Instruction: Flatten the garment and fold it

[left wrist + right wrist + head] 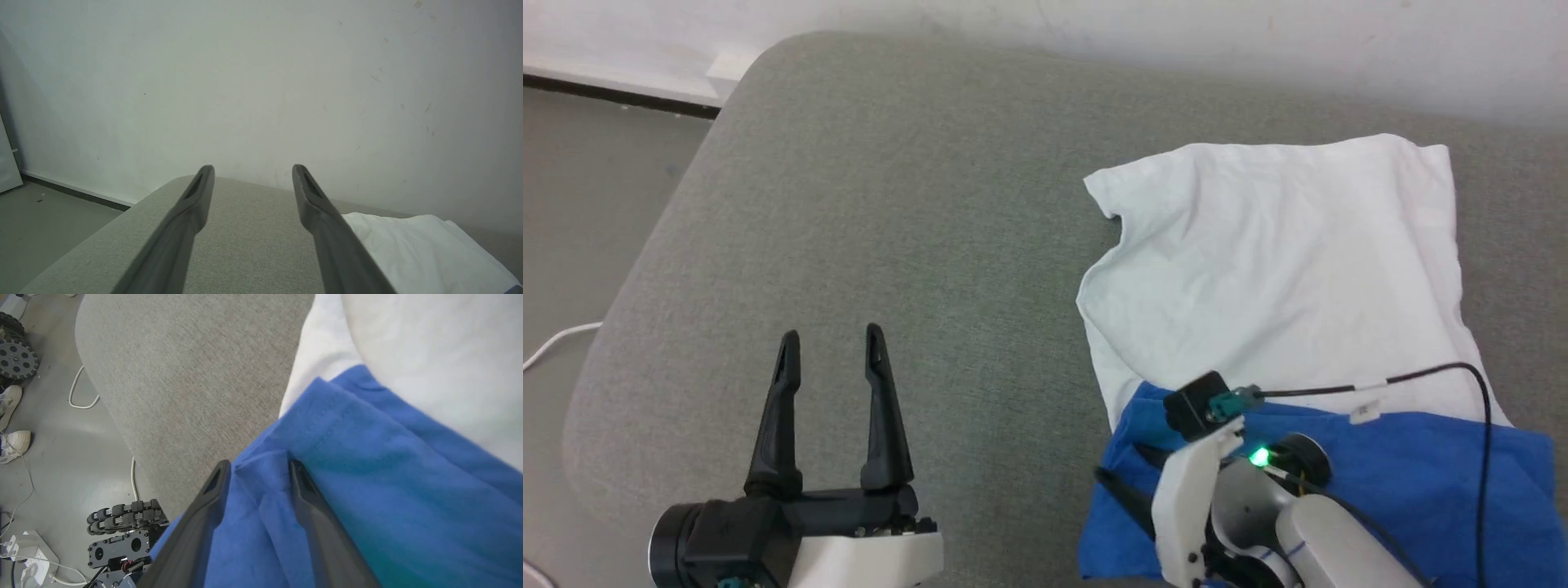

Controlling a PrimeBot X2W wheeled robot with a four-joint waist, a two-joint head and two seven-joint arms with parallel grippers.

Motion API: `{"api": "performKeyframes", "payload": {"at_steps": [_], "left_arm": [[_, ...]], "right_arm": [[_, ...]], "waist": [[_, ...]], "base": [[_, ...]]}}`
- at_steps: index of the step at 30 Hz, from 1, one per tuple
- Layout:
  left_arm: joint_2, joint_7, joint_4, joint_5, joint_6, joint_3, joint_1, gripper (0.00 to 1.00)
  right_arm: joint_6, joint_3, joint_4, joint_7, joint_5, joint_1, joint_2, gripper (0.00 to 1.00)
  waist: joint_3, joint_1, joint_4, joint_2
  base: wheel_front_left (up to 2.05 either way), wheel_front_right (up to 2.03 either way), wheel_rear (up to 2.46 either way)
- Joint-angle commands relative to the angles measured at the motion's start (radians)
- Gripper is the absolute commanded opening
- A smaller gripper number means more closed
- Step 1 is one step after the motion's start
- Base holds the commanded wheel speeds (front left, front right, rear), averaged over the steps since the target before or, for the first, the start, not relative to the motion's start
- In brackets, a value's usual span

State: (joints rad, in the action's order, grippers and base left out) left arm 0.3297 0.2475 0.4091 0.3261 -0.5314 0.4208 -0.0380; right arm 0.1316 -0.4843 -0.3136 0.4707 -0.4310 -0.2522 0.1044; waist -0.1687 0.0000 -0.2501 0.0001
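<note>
The garment lies on the right half of the grey cushion, white body spread flat toward the wall and a blue sleeve part bunched at the near edge. My right gripper points down into that blue cloth. In the right wrist view its fingers stand apart, with a raised fold of the blue fabric lying between them. My left gripper hovers open over bare cushion to the left, well clear of the garment. From the left wrist, the open fingers frame the wall, with the white cloth at lower right.
The cushion ends in a rounded edge at the left, with grey floor below. A white cable, a person's shoes, a power strip and the robot's wheeled base are on the floor. A pale wall backs the cushion.
</note>
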Motion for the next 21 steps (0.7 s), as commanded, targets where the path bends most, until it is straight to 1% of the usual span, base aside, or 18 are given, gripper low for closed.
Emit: {"api": "performKeyframes", "payload": {"at_steps": [1,4,7,10,13,16,19,21], "left_arm": [[0.003,0.006,0.0,0.003,0.006,-0.003,0.005,1.0],[0.011,0.005,0.006,-0.001,0.005,-0.006,0.004,1.0],[0.02,-0.003,0.017,-0.01,0.001,-0.007,0.009,1.0],[0.027,-0.015,0.027,-0.018,0.0,-0.006,0.017,1.0],[0.028,-0.023,0.032,-0.023,-0.001,-0.002,0.026,1.0],[0.027,-0.03,0.026,-0.021,0.004,0.005,0.032,1.0],[0.021,-0.029,0.019,-0.019,0.008,0.014,0.037,1.0],[0.027,-0.028,0.01,-0.027,0.011,0.019,0.037,1.0]], "right_arm": [[-0.001,-0.013,0.023,0.0,-0.023,-0.02,0.0,1.0],[-0.001,-0.023,0.137,0.03,-0.087,-0.034,0.049,1.0],[-0.001,0.032,0.284,0.056,-0.14,-0.024,0.12,1.0],[-0.001,0.166,0.42,0.05,-0.163,0.01,0.172,1.0],[-0.001,0.328,0.528,-0.001,-0.13,0.055,0.199,1.0],[-0.001,0.499,0.606,-0.072,-0.077,0.116,0.192,1.0],[-0.001,0.661,0.673,-0.153,-0.023,0.191,0.144,1.0],[-0.001,0.737,0.713,-0.213,0.022,0.245,0.111,1.0]], "waist": [[0.005,0.0,0.02,-0.0001],[0.009,0.0,0.053,-0.0001],[0.013,0.0,0.09,-0.0001],[0.015,0.0,0.126,-0.0001],[0.015,0.0,0.156,-0.0001],[0.013,0.0,0.178,-0.0001],[0.011,0.0,0.195,-0.0001],[0.009,0.0,0.206,-0.0001]], "base": [[0.0,0.0,0.0],[0.0,0.0,0.0],[0.0,0.0,0.0],[0.0,0.0,0.0],[0.0,0.0,0.0],[0.0,0.0,0.0],[0.0,0.0,0.0],[0.0,0.0,0.0]]}}
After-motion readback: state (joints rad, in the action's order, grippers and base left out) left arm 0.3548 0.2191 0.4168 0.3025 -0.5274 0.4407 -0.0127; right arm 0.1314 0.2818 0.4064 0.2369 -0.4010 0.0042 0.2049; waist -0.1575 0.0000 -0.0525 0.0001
